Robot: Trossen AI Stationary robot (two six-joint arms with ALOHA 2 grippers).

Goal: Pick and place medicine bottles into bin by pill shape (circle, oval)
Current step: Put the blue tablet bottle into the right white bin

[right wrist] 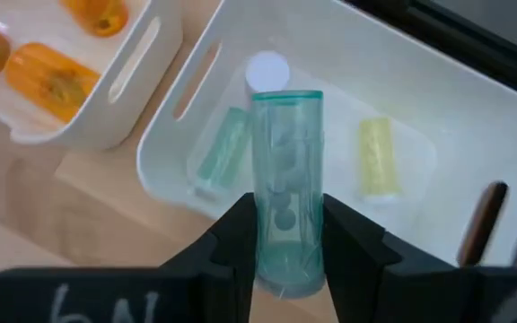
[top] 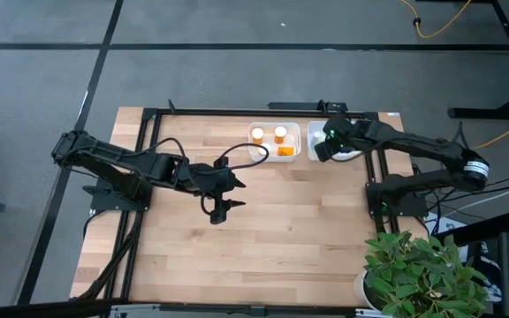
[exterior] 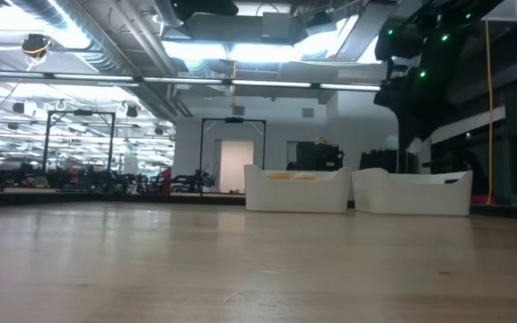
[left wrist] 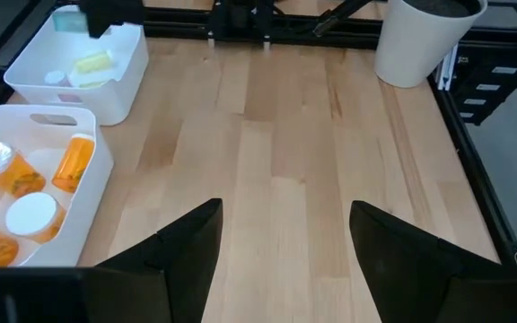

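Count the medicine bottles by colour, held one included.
Orange bottles: 4 clearly seen
Teal bottles: 2 (one in the right hand, one lying in the right bin)
Yellowish bottle: 1
White-capped bottle, body colour unclear: 1
Total: 8

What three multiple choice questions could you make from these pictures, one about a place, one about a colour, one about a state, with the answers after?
1. Where is the right gripper?
A. Over the right-hand white bin
B. Over the bare table middle
C. Beside the potted plant

2. What colour is the bottle between the right gripper's fingers?
A. Orange
B. Translucent teal
C. Yellow

3. How does the left gripper stand?
A. Shut on an orange bottle
B. Shut on a cap
C. Open, holding nothing

Answers: 1 A, the right wrist view looks down into that bin past the fingers. 2 B, its clear teal wall shows pills inside. 3 C, bare table shows between its spread fingers.
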